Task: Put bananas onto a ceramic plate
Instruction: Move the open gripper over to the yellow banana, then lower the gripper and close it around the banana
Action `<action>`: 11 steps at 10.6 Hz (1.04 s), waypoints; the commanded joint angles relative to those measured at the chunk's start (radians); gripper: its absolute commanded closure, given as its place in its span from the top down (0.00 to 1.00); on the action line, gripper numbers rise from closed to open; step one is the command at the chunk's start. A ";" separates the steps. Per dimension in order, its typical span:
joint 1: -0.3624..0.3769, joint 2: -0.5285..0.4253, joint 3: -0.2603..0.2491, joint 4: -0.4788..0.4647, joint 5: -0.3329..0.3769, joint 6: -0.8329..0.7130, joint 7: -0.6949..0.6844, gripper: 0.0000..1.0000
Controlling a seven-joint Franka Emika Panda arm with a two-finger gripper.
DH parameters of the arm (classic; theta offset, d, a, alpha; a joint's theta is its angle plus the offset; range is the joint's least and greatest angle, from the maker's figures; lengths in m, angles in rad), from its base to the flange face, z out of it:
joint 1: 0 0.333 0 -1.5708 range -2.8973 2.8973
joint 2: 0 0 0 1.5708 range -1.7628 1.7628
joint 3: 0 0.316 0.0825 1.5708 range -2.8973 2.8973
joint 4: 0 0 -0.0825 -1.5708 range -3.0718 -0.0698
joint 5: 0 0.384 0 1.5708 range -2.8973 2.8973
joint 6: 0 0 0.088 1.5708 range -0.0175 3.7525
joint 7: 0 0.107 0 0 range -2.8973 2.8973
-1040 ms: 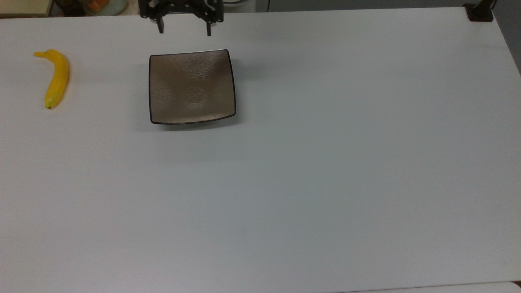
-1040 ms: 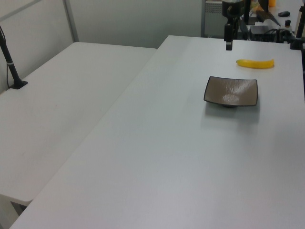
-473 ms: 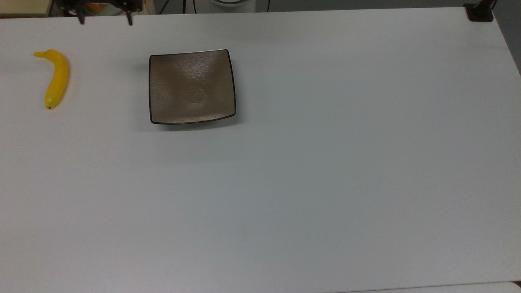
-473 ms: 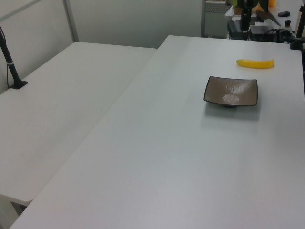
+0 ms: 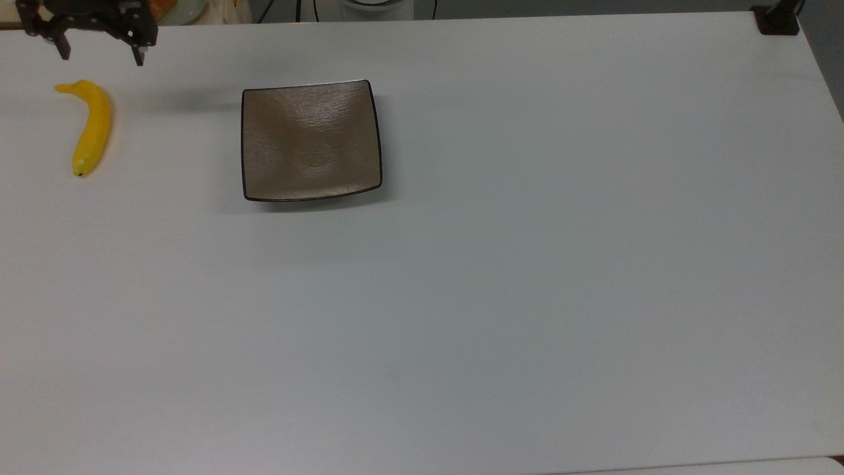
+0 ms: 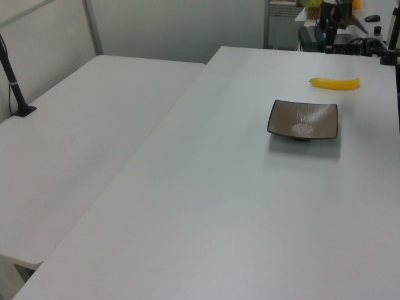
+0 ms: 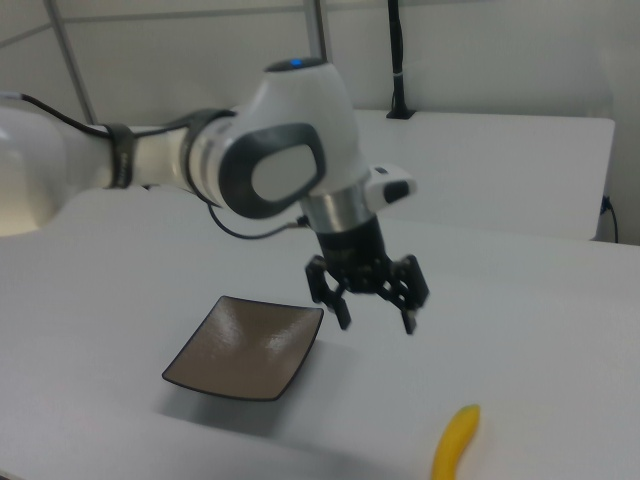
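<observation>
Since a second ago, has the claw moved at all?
Yes. In the top view the claw has gone toward the top view's left, from behind the plate to just behind the banana.

The table (image 5: 527, 297) is seen from almost straight above in the top view, at some height. In the left view it is looked along from beyond one end, high and far, with the plate (image 6: 303, 119) and banana (image 6: 334, 82) at the far end. In the right view the scene is taken from low and close on the robot's own side, with the arm (image 7: 250, 165) coming in from the left. Plate (image 5: 310, 140) (image 7: 245, 345) and banana (image 5: 91, 128) (image 7: 457, 442) are shared by all three views.
</observation>
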 commanded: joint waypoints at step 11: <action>-0.149 0.317 0.004 -0.013 -0.014 0.204 -0.234 1.00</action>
